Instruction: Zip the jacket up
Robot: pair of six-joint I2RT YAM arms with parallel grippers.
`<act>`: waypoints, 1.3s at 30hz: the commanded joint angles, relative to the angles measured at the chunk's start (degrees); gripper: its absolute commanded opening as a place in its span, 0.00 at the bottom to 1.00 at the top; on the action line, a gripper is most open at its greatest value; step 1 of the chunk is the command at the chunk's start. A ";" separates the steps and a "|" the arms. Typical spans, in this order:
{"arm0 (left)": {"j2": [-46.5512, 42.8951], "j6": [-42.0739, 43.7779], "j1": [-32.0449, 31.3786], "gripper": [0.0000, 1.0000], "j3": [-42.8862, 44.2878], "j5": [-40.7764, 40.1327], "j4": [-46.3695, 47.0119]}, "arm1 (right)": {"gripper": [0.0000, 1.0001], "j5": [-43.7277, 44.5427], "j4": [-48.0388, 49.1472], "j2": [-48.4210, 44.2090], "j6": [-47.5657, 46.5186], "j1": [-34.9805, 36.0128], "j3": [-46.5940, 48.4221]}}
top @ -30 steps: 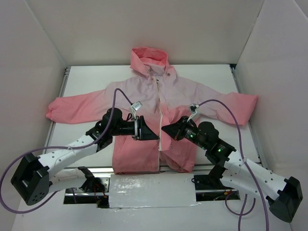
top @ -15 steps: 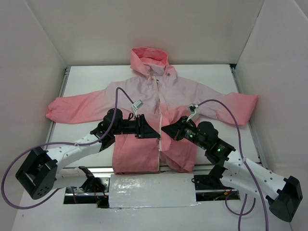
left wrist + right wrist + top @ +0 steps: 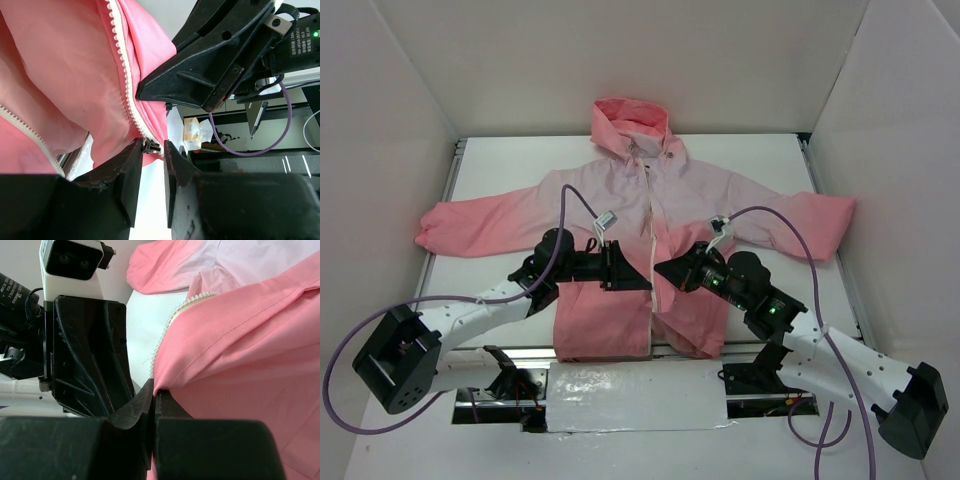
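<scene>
The pink jacket (image 3: pixel 620 200) lies flat on the white table (image 3: pixel 760 160), hood at the far side, its lower front parted. My left gripper (image 3: pixel 642 280) reaches in from the left to the zipper (image 3: pixel 125 75) near the hem. In the left wrist view its fingertips (image 3: pixel 135 150) stand around the small dark zipper slider (image 3: pixel 151 146) with only a narrow gap. My right gripper (image 3: pixel 663 270) faces it from the right. In the right wrist view this gripper (image 3: pixel 155 395) is shut on the coral front edge (image 3: pixel 210 345) of the jacket, beside the light zipper teeth (image 3: pixel 172 320).
White walls enclose the table on three sides. A pale plate (image 3: pixel 635 395) lies at the near edge between the arm bases. Purple cables (image 3: pixel 570 200) loop above both arms. The jacket's sleeves (image 3: pixel 470 225) spread out left and right.
My left gripper closed partway at the zipper and now sits at the slider. The right gripper kept its hold and barely moved.
</scene>
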 commanded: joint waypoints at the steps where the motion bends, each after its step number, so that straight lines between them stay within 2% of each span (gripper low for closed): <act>1: 0.95 0.91 -0.50 0.35 0.21 0.99 1.61 | 0.00 0.91 4.68 0.28 -0.53 -0.06 2.88; 10: 2.18 0.48 -0.68 0.34 1.09 1.34 2.65 | 0.00 0.47 5.65 1.07 -0.18 -0.06 2.79; 13: 2.53 -0.58 -0.68 0.46 0.48 1.70 4.68 | 0.00 0.65 5.13 1.07 -0.44 -0.15 3.05; 14: 2.44 -0.76 -0.68 0.53 0.13 1.78 4.94 | 0.00 0.82 4.86 1.07 -0.53 -0.15 3.14; 17: 2.44 -0.50 -0.68 0.62 0.03 1.78 4.59 | 0.00 0.83 4.77 0.90 -0.70 -0.06 2.97; 22: 2.53 -1.37 -0.68 0.41 -0.14 2.05 6.17 | 0.00 0.56 5.30 1.16 -0.44 -0.06 2.79; 27: 2.53 -2.25 -0.68 0.36 -0.32 2.14 7.32 | 0.00 0.21 5.83 1.42 -0.35 -0.15 2.70; 34: 1.92 -1.46 -0.68 0.24 -0.23 1.79 5.39 | 0.00 -0.05 5.74 1.07 -0.18 -0.15 1.83; 36: 1.39 -0.41 -0.68 0.16 -0.05 1.61 3.20 | 0.00 -0.14 5.74 0.81 -0.09 -0.06 1.48; 38: 0.69 1.17 -0.68 0.03 0.38 1.17 1.00 | 0.00 -0.32 5.74 0.55 0.09 -0.06 1.30; 39: 0.51 1.79 -0.68 0.00 0.56 1.08 -1.45 | 0.00 -0.32 5.83 0.11 0.17 -0.15 1.04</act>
